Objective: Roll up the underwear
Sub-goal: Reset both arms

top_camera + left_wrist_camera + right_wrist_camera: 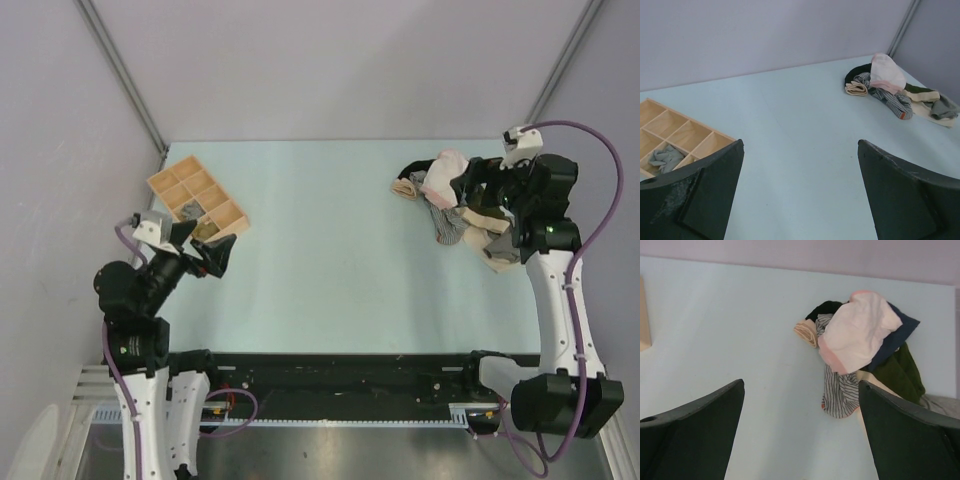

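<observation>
A heap of garments (445, 195) lies at the far right of the table. A pale pink-white garment (857, 335) lies on top, with a striped one (837, 390) and a dark olive one (900, 372) beside it. A taupe-grey cloth, the underwear (944, 106), shows at the heap's right end and at the right edge of the right wrist view (942, 404), mostly hidden. My right gripper (801, 384) is open and empty above the heap's near side (482, 207). My left gripper (800, 145) is open and empty, raised near the tray (205, 248).
A wooden compartment tray (198, 203) stands at the far left, with a grey-blue rolled cloth (665, 157) in one compartment. A beige rolled garment (806, 332) lies at the heap's left edge. Walls with metal posts close in the table's back and sides.
</observation>
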Tool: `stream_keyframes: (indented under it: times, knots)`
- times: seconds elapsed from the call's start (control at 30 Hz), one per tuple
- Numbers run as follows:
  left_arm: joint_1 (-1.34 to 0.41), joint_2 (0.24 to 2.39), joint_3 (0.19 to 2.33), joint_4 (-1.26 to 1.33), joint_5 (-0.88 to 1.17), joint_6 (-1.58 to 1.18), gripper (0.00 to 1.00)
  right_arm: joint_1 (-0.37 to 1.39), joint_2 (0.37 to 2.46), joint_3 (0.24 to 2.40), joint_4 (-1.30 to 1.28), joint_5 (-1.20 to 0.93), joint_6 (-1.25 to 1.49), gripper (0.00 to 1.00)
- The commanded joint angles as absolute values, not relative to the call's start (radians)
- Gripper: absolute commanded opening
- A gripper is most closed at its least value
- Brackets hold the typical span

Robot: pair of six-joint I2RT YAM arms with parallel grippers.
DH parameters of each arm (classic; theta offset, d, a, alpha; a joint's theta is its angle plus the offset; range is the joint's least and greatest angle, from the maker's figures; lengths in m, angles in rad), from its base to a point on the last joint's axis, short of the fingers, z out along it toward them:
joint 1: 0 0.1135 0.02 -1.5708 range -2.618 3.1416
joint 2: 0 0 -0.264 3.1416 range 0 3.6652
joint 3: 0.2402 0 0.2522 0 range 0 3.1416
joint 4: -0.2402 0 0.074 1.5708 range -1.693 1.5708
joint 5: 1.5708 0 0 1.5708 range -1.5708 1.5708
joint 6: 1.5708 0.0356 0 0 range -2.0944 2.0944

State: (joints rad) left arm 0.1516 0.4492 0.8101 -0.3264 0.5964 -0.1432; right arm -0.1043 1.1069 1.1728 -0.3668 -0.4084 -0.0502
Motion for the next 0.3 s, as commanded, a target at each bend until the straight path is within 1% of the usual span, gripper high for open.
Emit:
stream_keyframes:
  times: [0.0, 0.27]
  knots:
    - [0.152, 0.387, 0.759, -0.382, 0.580, -0.178, 1.00, -0.115, 1.023, 1.197, -0.345, -0.311, 0.008, 1.00]
    - [0.153, 0.373, 0.756, -0.414, 0.646, -0.176, 1.00, -0.120, 0.982, 1.197, -0.364, -0.321, 0.017, 1.00]
